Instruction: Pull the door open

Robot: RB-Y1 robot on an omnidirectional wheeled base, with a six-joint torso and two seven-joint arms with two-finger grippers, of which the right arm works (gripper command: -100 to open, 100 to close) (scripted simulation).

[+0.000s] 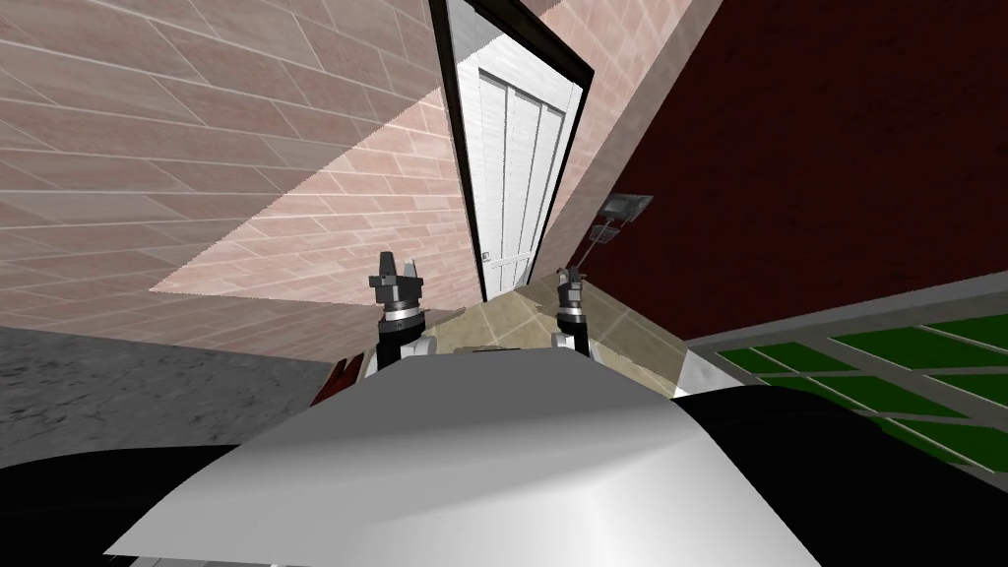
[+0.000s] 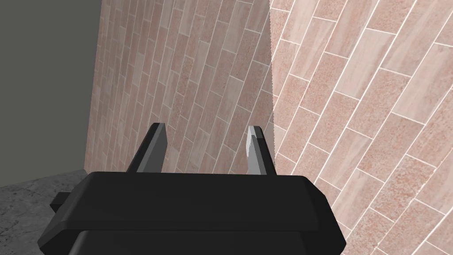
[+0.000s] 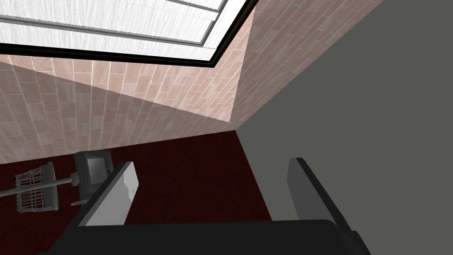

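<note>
- A pale pink tiled wall [image 1: 246, 148] fills the left and runs ahead to a corner. There it meets a dark red wall [image 1: 837, 148] on the right.
- A strip of beige tiled floor [image 1: 512, 320] lies ahead, between the two arms.
- The door [image 1: 517, 167] is white and panelled, and stands straight ahead in the pink wall. It looks flush within its black frame [image 1: 445, 98], which puts it closed.
- The left gripper [image 1: 397, 268] is raised in front of the pink wall, left of the door and clear of it. Its two fingers [image 2: 150, 148] stand spread with nothing between them.
- The right gripper [image 1: 569, 276] is held up near the door's right edge, short of the panel. Its fingers [image 3: 117, 195] are parted wide and empty.
- A grey box [image 3: 95, 170] is mounted on a thin rod in front of the red wall. Beside it, a wire basket [image 3: 33, 188] sits on the same rod.
- A small fitting [image 1: 486, 258] sits low at the door's left edge, too small to tell its form.
</note>
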